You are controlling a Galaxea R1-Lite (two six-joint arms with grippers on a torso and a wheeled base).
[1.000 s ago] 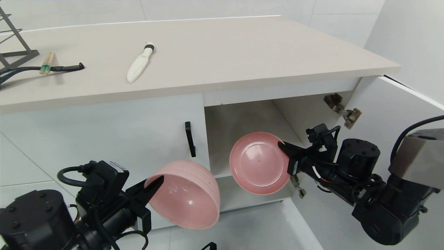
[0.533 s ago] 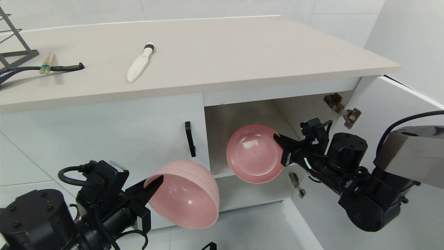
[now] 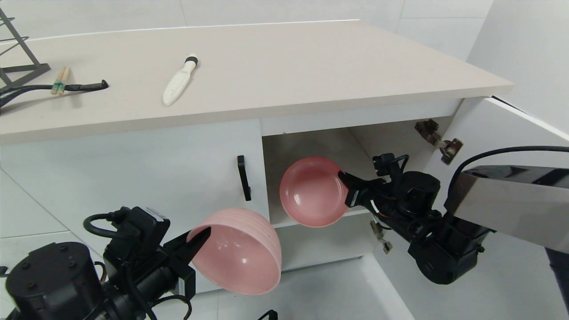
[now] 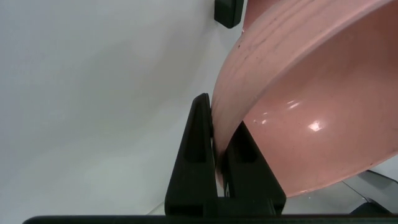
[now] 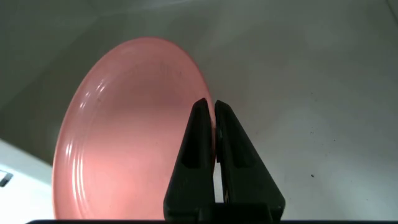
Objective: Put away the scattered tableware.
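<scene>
My right gripper (image 3: 341,177) is shut on the rim of a pink plate (image 3: 312,192), held on edge at the mouth of the open cabinet (image 3: 311,146), just above its shelf. From the right wrist, the pink plate (image 5: 124,130) stands clamped in the right gripper (image 5: 213,115) against the cabinet's white inside. Low at the left, my left gripper (image 3: 202,232) is shut on the rim of a pink bowl (image 3: 242,253), held tilted in front of the closed cabinet door. In the left wrist view the pink bowl (image 4: 311,106) sits pinched in the left gripper (image 4: 214,112).
On the countertop (image 3: 289,66) lie a white knife (image 3: 178,81), a pair of chopsticks (image 3: 59,80) and a black-handled utensil (image 3: 66,87), beside a dark rack (image 3: 18,58). The closed door carries a black handle (image 3: 243,178). The right door (image 3: 502,129) hangs open on its hinges.
My right arm has carried the pink plate leftward, deeper into the cabinet opening, with the plate turning more edge-on. The left arm with the bowl has barely shifted.
</scene>
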